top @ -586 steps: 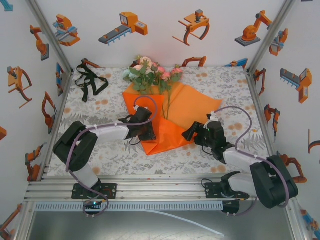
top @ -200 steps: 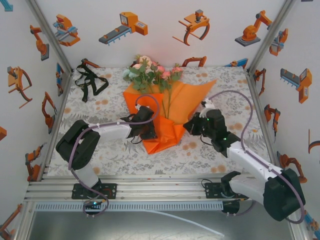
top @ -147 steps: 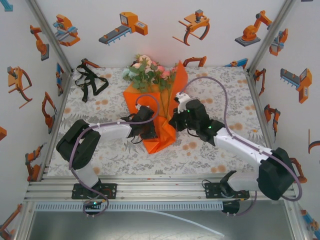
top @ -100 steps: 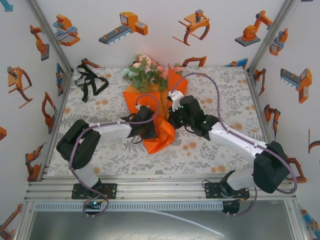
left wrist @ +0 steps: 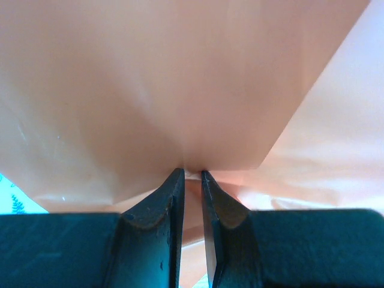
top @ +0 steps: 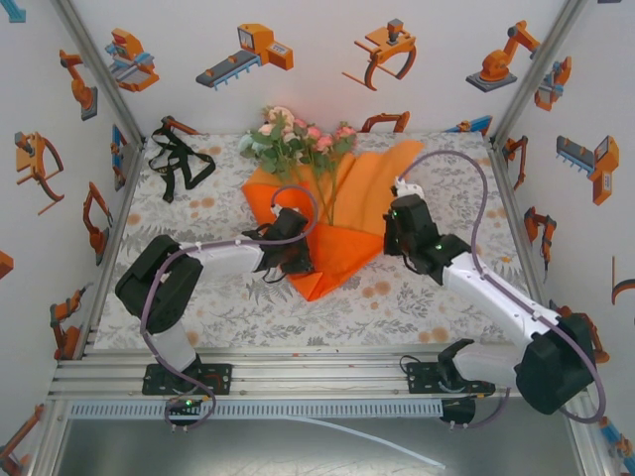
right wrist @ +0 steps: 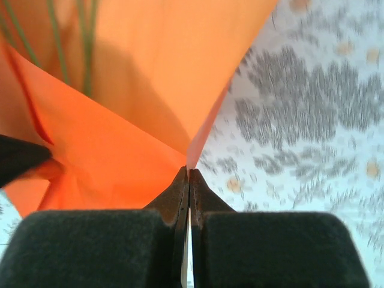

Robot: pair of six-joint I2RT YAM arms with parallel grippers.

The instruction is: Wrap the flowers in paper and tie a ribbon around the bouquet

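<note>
My left gripper pinches a fold of the large bright orange sheet of thin paper between narrowly parted fingers; my right gripper, jaws pressed together, nips that sheet's right edge over the grey-flowered tabletop; from above, the sheet lies mid-table between both arms; the bunch of pink, white and peach artificial flowers rests on it, heads at its far edge; the narrow black ribbon lies heaped well apart, far left.

We see a tablecloth with grey and orange flowers, white walls printed with orange robot pictures, an aluminium rail in front, a thin white cord below
</note>
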